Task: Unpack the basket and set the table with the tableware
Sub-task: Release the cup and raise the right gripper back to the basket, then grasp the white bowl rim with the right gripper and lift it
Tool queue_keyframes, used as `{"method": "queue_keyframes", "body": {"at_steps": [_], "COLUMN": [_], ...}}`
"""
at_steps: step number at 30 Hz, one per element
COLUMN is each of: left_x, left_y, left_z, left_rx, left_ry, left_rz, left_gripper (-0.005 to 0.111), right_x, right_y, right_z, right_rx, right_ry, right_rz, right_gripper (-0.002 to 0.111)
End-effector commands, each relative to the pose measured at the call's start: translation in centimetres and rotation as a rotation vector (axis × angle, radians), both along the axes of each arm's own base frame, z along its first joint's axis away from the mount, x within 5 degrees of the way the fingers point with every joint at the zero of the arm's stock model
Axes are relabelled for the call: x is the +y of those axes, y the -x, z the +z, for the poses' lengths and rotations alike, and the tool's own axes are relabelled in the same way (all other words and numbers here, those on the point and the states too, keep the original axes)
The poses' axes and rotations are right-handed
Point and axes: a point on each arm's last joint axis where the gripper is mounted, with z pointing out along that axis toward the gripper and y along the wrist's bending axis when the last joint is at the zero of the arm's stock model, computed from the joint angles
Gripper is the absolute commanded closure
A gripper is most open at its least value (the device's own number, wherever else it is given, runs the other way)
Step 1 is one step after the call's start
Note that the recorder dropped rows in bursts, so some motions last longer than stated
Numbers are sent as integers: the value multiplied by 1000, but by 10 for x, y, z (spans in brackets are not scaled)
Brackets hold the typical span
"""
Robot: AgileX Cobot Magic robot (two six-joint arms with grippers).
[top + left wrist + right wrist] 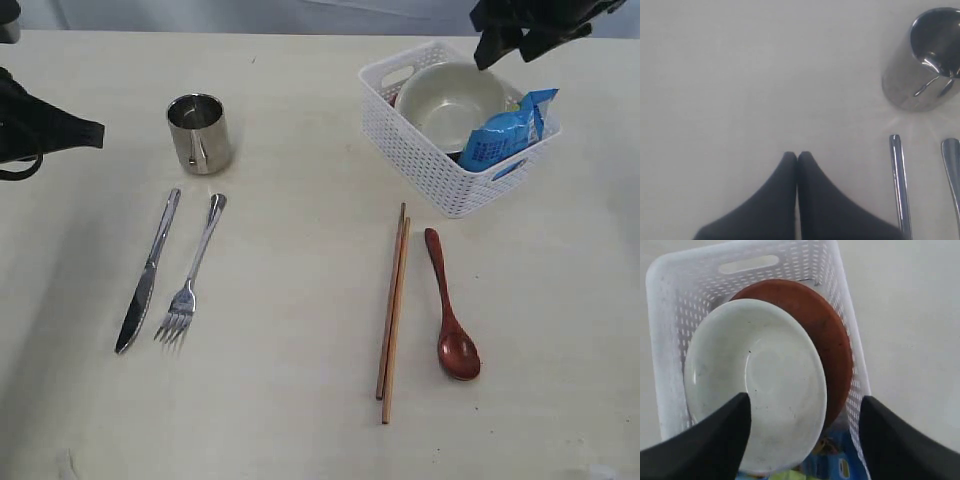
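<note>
Right wrist view: right gripper (804, 399), jaws part open, hangs over the round cream bowl (755, 375) in the white perforated plastic basket (662, 315). Left gripper (797, 154) has its jaws pressed together.

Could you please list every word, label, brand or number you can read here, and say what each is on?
No text can be read.
The blue bag in the basket carries print, but it is too small and blurred to read.
The cup, knife, fork, chopsticks, spoon and bowl show no markings.
</note>
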Motion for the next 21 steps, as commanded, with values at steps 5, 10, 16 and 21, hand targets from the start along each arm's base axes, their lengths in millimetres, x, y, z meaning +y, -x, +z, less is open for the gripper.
{"method": "queue_keyframes", "body": {"at_steps": [5, 10, 16, 21], "left_x": [0, 0, 0, 0], "left_y": [0, 0, 0, 0], "left_z": [-1, -1, -1, -1], "left_rx": [-14, -14, -14, -14], "left_ry": [10, 10, 12, 12], "left_rz": [-2, -2, 0, 0], "left_gripper": [107, 107, 107, 107], "right_x": [0, 2, 3, 3], "right_y": [-16, -16, -16, -11], "right_z": [-40, -45, -20, 34], "right_rx": [20, 40, -11, -122], "right_ry": [-10, -29, -57, -73], "right_rz": [-14, -20, -51, -44], "right_gripper": [52, 87, 109, 109]}}
